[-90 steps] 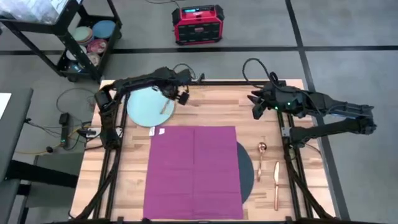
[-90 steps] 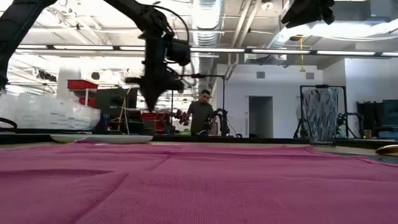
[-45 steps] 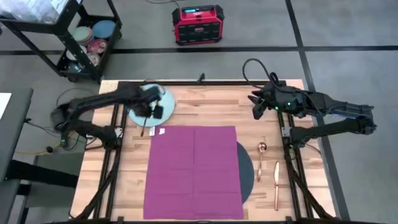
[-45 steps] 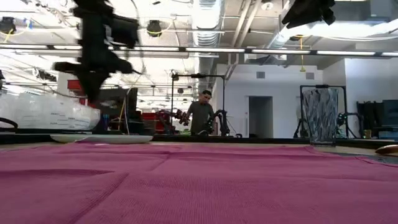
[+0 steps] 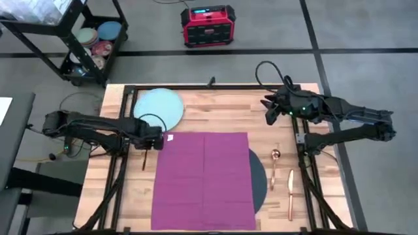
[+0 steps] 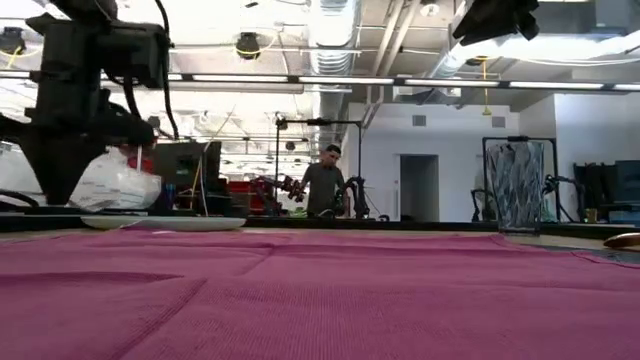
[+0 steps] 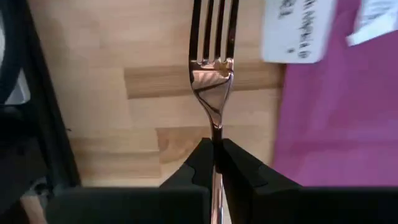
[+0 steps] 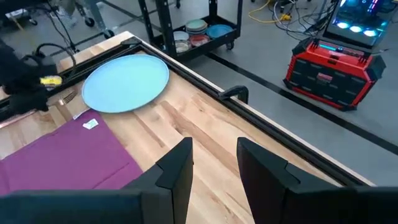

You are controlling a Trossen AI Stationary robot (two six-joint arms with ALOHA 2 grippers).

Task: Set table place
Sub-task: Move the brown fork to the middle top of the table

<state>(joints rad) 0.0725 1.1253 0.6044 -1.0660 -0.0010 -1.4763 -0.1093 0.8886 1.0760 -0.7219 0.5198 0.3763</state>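
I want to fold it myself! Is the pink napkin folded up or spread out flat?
Spread out flat: the napkin lies open across the table, covering most of the dark mat.

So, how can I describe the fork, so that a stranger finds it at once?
Start from the light-wood plank table. Left of the big magenta cloth napkin, the left gripper is shut on a copper-coloured metal fork above bare wood. The spoon and knife lie right of the napkin, untouched.

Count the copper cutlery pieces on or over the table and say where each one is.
3. A fork is clamped in the left gripper just left of the napkin. A spoon and a knife lie on the table right of the mat. The napkin may hide more.
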